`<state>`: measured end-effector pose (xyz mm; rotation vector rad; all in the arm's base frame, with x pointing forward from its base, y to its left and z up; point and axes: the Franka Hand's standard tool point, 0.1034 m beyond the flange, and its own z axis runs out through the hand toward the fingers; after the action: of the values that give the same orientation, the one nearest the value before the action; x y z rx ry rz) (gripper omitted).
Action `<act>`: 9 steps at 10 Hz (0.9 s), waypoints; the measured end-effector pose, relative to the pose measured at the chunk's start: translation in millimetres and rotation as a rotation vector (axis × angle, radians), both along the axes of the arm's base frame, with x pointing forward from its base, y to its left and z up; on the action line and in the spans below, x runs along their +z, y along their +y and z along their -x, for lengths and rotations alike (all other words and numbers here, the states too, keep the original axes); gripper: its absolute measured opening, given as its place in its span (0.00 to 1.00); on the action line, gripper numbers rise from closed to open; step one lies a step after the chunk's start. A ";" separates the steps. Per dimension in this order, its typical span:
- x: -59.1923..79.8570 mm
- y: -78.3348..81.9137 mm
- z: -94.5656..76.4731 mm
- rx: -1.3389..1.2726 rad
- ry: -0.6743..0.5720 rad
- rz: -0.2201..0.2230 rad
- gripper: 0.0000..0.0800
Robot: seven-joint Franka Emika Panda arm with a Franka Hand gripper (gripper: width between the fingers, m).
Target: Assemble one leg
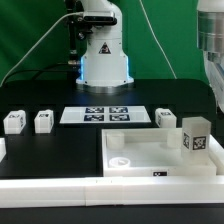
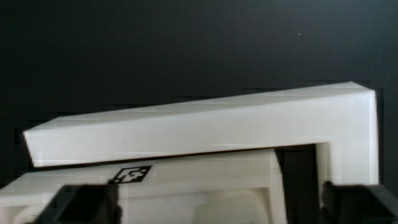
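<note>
A leg, a small white block with black-and-white tags, stands upright in the corner of the large white tray-like piece at the exterior view's right. My gripper hangs above it and a little to the right, partly cut off by the frame edge, not touching it. In the wrist view the dark fingers stand wide apart with the tagged leg below and between them. Beyond it is the tray's raised corner wall. The gripper is open and holds nothing.
Three more legs lie on the black table: two at the exterior view's left and one right of the marker board. The marker board lies in the middle. Long white border bars run along the front. The robot base stands behind.
</note>
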<state>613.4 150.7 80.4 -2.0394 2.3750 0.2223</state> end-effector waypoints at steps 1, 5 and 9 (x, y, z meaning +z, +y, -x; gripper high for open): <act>-0.1 0.6 0.2 0.004 0.000 0.000 0.80; -0.1 3.4 0.9 0.015 -0.001 -0.001 0.81; -0.3 5.4 1.5 0.163 -0.017 -0.014 0.81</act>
<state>611.9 156.1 80.2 -2.2208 2.1916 0.2214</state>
